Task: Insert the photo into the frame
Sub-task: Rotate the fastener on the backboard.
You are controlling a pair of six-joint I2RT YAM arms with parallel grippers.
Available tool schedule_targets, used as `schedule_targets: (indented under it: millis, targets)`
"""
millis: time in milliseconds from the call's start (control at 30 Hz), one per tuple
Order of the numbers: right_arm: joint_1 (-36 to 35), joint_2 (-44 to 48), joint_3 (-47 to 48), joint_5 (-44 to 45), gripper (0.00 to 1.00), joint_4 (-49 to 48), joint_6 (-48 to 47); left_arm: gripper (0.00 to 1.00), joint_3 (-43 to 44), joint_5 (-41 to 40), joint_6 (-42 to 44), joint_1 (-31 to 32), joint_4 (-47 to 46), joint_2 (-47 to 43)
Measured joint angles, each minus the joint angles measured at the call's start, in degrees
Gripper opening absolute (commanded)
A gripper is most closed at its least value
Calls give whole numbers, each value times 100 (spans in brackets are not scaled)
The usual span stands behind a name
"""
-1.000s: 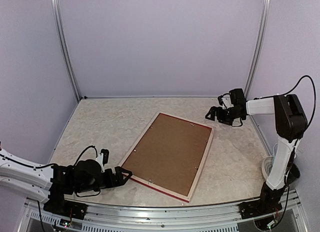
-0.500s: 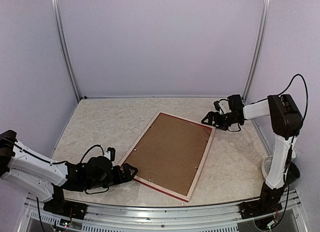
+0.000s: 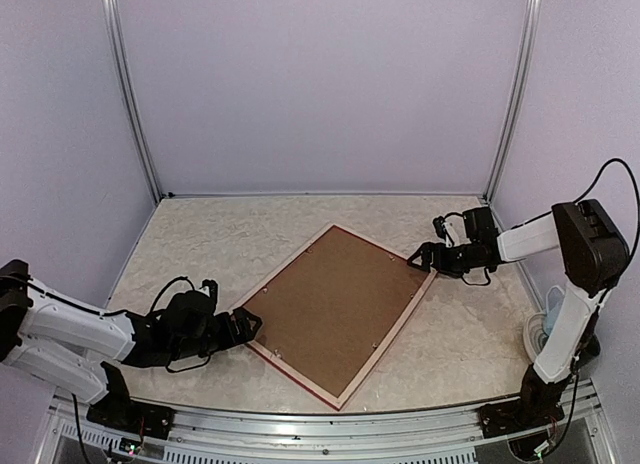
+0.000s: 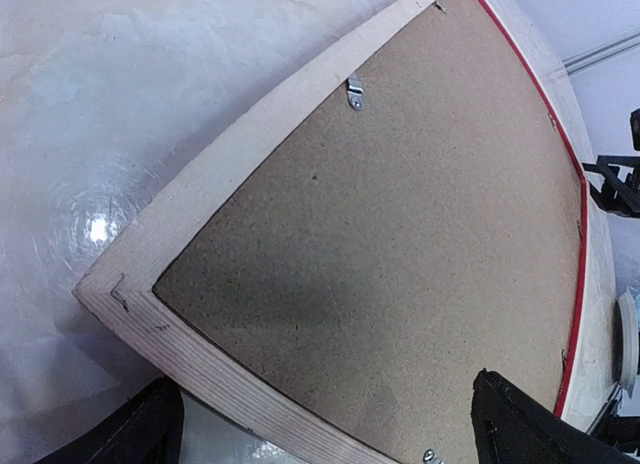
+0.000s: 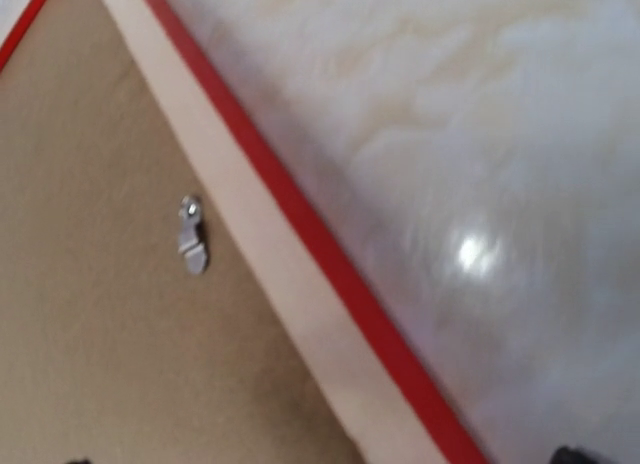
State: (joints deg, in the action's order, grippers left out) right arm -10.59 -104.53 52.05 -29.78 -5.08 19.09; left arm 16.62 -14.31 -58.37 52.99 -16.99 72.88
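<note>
The frame lies face down mid-desk, brown backing board up and the photo out of sight. The left hand, fingers apart, straddles its left corner. The right hand, equally spread, meets the right corner, apparently to help turn it.

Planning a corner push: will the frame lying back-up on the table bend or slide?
The frame is probably stiff, given its layered wood rails. It likely slides and pivots easily on the glossy table. Lying flat, it won't tip.
</note>
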Motion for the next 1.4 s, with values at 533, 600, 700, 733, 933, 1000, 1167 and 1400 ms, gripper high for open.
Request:
schedule_targets:
  millis: [533, 600, 700, 733, 933, 1000, 1167, 1400]
  targets:
    - [-675, 1515, -1659, 669, 99, -90, 52, 99, 671, 236, 817, -1104, 286, 695]
    - [-778, 1746, -1878, 699, 99, -90, 118, 99, 754, 269, 898, -1204, 310, 780]
    - [-979, 2052, -2149, 815, 99, -81, 236, 99, 876, 293, 1014, -1331, 352, 903]
    - [-1078, 2155, -2229, 892, 99, -61, 289, 99, 920, 293, 1056, -1362, 382, 942]
    - [-1567, 2636, -2514, 1239, 99, 177, 573, 99, 1172, 289, 1250, -1532, 446, 1207]
    - [-1729, 2771, -2586, 1335, 99, 262, 658, 99, 1233, 293, 1303, -1580, 457, 1272]
    - [-2129, 3018, -2756, 1539, 99, 330, 892, 99, 1394, 321, 1419, -1727, 476, 1438]
    - [-2673, 3056, -2889, 2006, 99, 96, 1137, 99, 1587, 334, 1534, -1893, 466, 1652]
